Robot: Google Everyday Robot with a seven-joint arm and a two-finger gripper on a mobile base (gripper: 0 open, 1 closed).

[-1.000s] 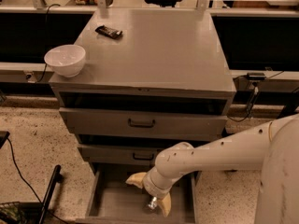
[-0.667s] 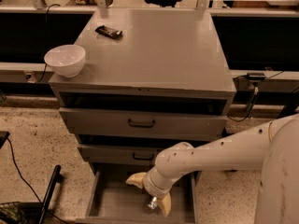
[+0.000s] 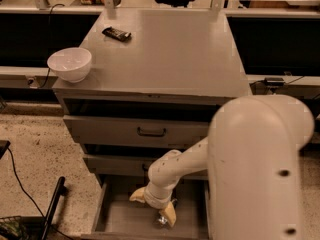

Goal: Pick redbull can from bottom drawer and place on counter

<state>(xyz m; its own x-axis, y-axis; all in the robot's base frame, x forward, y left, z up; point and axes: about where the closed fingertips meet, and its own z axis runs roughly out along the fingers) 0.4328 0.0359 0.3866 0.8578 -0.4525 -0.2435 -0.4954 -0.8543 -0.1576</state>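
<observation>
The bottom drawer (image 3: 117,219) stands pulled open, plain grey inside. My gripper (image 3: 153,206) is down inside it, its two yellowish fingers (image 3: 169,214) spread open. The redbull can (image 3: 162,220) shows only as a small shiny silver bit on the drawer floor, right beside the right-hand finger and partly hidden by it. I cannot tell if the finger touches it. The counter (image 3: 175,49) is the broad grey top of the cabinet, above the arm.
A white bowl (image 3: 70,63) sits at the counter's front left corner, and a dark flat snack bar (image 3: 116,33) lies at its back left. Two shallower drawers (image 3: 150,131) above stand slightly open. My bulky white arm (image 3: 260,169) fills the right foreground. A black cable (image 3: 20,184) and a rod lie on the floor at left.
The big white upper link of my arm has swung left and now covers more of the right foreground. The gripper has moved lower and the can stays where it was in the drawer.
</observation>
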